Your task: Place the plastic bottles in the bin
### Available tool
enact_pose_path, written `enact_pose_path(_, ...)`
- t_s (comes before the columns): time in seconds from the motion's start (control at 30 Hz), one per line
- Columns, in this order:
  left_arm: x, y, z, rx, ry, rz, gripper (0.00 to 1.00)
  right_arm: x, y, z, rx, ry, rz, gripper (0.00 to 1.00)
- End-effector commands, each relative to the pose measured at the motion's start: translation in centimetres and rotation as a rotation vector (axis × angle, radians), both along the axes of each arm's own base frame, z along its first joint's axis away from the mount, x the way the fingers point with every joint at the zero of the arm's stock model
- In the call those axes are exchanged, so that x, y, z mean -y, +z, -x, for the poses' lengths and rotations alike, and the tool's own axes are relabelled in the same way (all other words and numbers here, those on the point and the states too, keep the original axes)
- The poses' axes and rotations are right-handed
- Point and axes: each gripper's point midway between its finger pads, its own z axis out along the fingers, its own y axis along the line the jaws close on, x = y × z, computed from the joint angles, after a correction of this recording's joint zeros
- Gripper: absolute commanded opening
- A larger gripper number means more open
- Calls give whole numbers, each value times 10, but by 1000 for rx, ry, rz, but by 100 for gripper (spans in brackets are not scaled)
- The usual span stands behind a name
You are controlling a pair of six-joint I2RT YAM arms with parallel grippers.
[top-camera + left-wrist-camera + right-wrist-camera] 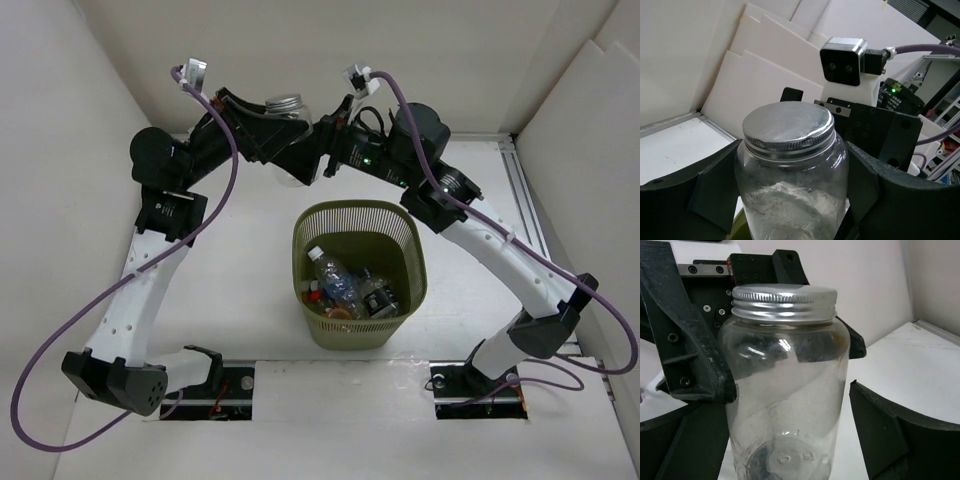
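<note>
A wide clear jar-like bottle (290, 140) with a silver screw lid is held in the air behind the olive-green mesh bin (300, 240). My left gripper (278, 142) is shut on it, one black finger pressed on each side of its body (790, 200). My right gripper (322, 160) is open around the same jar (785, 390), and its right finger (890, 435) stands clear of the jar's wall. Several small clear bottles (338, 282) with coloured labels lie inside the bin.
White walls close in the table at the back and both sides. The right wrist's camera block (842, 60) is close behind the jar. A sliver of the bin's rim (737, 227) shows below the jar. Black base plates (205, 385) sit at the near edge.
</note>
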Motion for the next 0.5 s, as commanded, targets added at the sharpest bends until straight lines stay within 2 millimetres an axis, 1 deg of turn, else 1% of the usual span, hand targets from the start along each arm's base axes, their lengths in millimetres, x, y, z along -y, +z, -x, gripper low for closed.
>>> enact_pose_path(0.0, -7, 36, 38, 139, -54, 61, 0, -7, 13, -3, 21, 28, -59, 93)
enact_pose_path(0.03, -7, 36, 39, 132, -58, 65, 0, -8, 12, -3, 24, 28, -63, 78)
enact_pose_path(0.07, -7, 36, 39, 132, -58, 65, 0, -12, 10, -3, 28, 44, -63, 66)
enact_pose_path(0.1, -9, 40, 44, 152, -58, 70, 17, -13, 10, 1, 23, 67, -63, 21)
enact_pose_path(0.13, -9, 41, 43, 151, -51, 76, 37, -14, 7, 0, 22, 67, -62, 8)
enact_pose_path(0.17, -9, 41, 43, 151, -50, 76, 56, -11, 5, 0, 17, 55, -61, 2)
enact_pose_path(0.2, -9, 40, 41, 155, -44, 68, 82, -3, 14, 8, 29, 55, -74, 0)
enact_pose_path(0.23, -11, 34, 34, 114, -6, 57, 100, 2, 14, 10, 29, 45, -77, 0)
enact_pose_path(0.27, -13, 38, 32, 117, 21, 47, 100, 8, 1, 6, 14, 21, -50, 0)
enact_pose_path(0.3, -14, 35, 28, 108, 49, 31, 100, 24, 9, 15, 25, 11, -60, 0)
enact_pose_path(0.33, -19, 30, 20, 85, 109, 9, 100, 31, 6, 18, 26, -1, -49, 0)
enact_pose_path(0.37, -22, 30, 19, 83, 137, 0, 100, 40, 2, 18, 35, -25, -34, 0)
enact_pose_path(0.4, -24, 30, 16, 83, 160, -9, 100, 44, -23, 19, 0, -36, 15, 0)
enact_pose_path(0.43, -27, 28, 16, 63, 183, -25, 100, 61, -15, 33, 13, -45, -1, 0)
enact_pose_path(0.47, -33, 28, 8, 64, 249, -37, 100, 69, -20, 38, 18, -58, 13, 0)
